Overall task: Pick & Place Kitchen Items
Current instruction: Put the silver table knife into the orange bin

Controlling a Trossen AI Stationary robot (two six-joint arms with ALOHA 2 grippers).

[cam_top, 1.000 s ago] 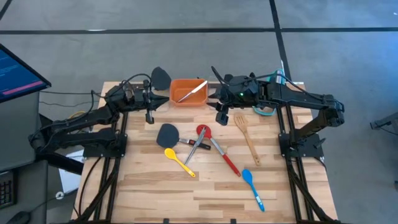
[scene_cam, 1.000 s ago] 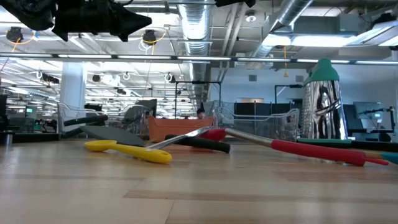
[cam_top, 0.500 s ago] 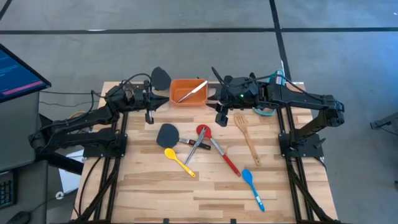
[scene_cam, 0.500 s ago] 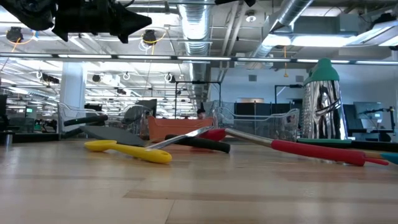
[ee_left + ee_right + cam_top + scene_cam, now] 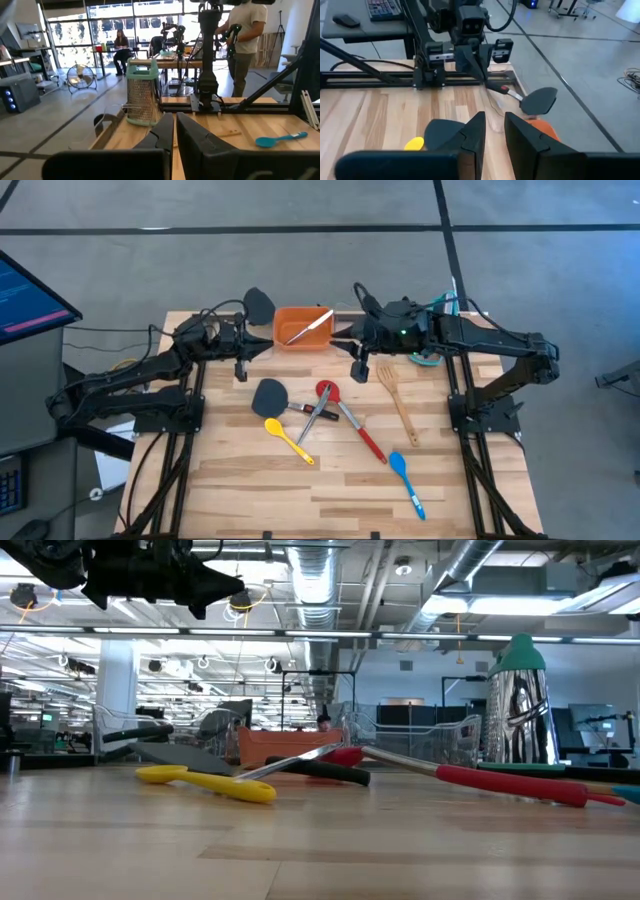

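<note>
Several kitchen items lie mid-table: a black spatula (image 5: 268, 396), metal tongs (image 5: 318, 418), a red-handled utensil (image 5: 364, 434), a yellow spoon (image 5: 288, 438), a blue spoon (image 5: 405, 478) and a wooden fork (image 5: 397, 395). Another black spatula (image 5: 258, 302) lies at the far edge. My left gripper (image 5: 267, 344) hovers shut just left of the orange bin (image 5: 303, 338), pointing right, with nothing between its fingers (image 5: 175, 131). My right gripper (image 5: 345, 332) hovers on the bin's right side, a narrow empty gap between its fingers (image 5: 495, 127).
A pale metal utensil (image 5: 308, 327) lies slantwise in the orange bin. A teal-topped metal grater (image 5: 520, 700) stands at the far right under the right arm. Bare wood spans most of the near half of the table (image 5: 250, 490). A person (image 5: 245, 30) stands beyond the table.
My right gripper has drawn back a little from the orange bin toward the table's right edge and has risen slightly. The utensils on the table lie as before.
</note>
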